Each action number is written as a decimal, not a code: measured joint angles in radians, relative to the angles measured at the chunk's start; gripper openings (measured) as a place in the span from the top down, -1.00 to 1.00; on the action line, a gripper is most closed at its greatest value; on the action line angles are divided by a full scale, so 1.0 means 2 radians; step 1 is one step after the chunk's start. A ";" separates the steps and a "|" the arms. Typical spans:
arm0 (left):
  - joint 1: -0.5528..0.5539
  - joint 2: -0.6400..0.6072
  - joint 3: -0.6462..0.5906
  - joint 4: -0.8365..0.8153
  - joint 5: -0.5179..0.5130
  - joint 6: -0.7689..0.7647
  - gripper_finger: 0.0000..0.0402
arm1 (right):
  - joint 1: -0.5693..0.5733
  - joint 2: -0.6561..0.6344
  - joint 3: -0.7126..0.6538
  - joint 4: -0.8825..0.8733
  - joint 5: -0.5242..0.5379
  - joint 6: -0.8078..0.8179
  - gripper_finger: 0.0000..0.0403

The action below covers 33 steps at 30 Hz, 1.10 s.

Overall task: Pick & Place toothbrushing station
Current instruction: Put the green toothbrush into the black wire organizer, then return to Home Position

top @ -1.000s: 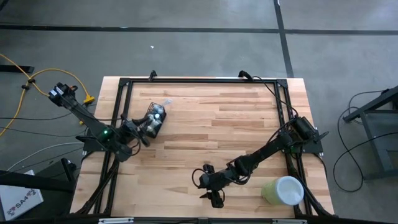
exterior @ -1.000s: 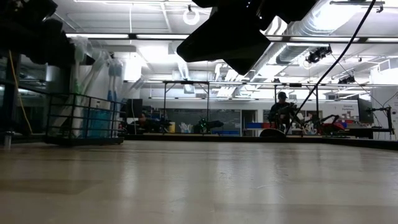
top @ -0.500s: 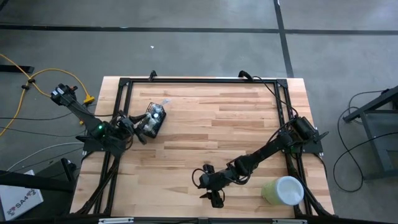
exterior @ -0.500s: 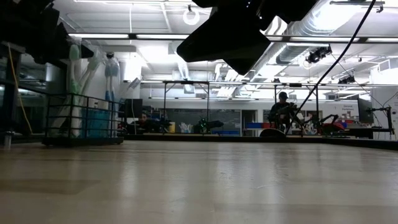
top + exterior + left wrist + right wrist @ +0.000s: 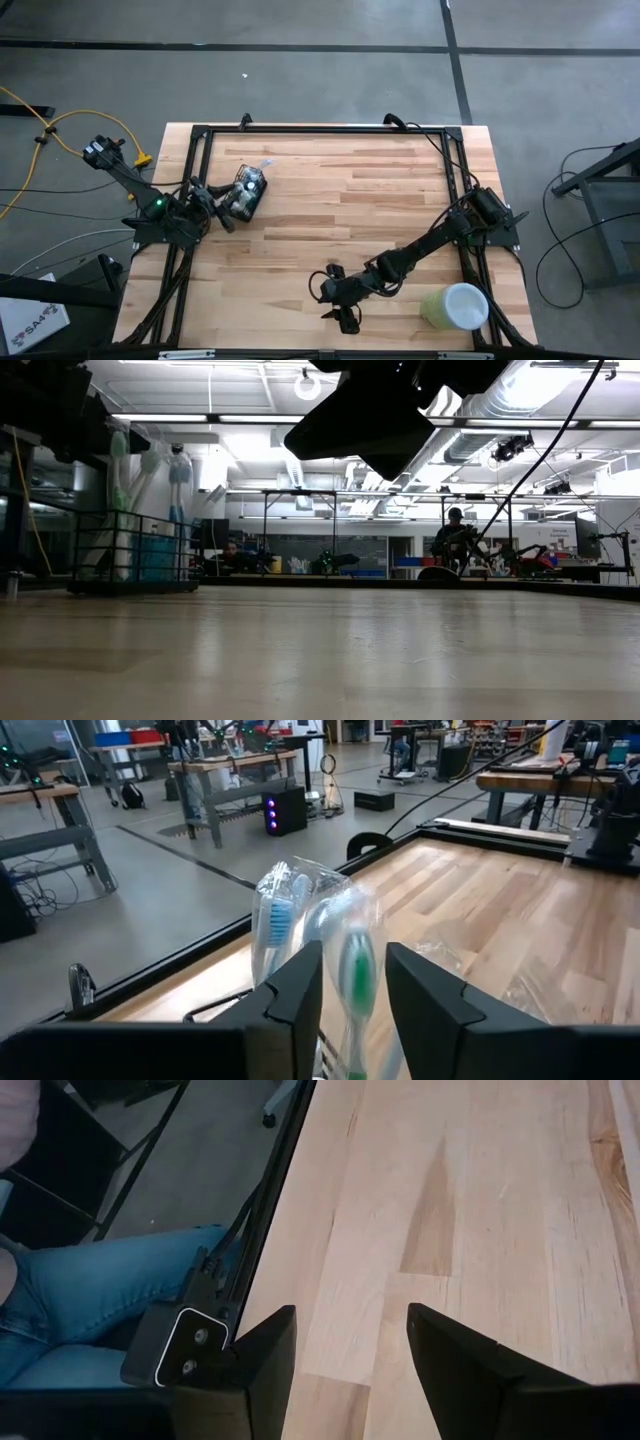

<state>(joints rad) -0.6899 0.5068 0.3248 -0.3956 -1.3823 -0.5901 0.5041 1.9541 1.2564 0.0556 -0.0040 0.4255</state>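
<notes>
Left tool (image 5: 222, 212) beside upright toothbrushing station (image 5: 246, 194), brushes pointing up.

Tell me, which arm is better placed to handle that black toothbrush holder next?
Probably the left. The left gripper is right beside the holder, while the right gripper hangs open over bare wood at the table's near edge.

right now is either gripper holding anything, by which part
Nothing looks held. The left gripper stands open at the toothbrushes in the toothbrushing station, not clamping them; the right gripper is open over the table.
</notes>
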 joint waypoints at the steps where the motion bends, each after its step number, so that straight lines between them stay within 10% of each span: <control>1: 0.000 0.000 0.000 0.000 0.000 0.003 0.44 | 0.000 0.000 0.000 0.000 0.000 0.000 0.09; 16: 0.000 -0.024 0.000 0.019 -0.015 0.068 0.23 | 0.000 0.000 0.000 0.000 -0.001 0.000 0.09; 33: 0.000 -0.067 0.000 0.254 -0.048 0.355 0.23 | 0.000 0.000 0.000 0.000 -0.001 -0.002 0.09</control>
<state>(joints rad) -0.6899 0.3737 0.3248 0.1127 -1.4785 0.1196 0.5041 1.9541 1.2564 0.0555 -0.0056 0.4225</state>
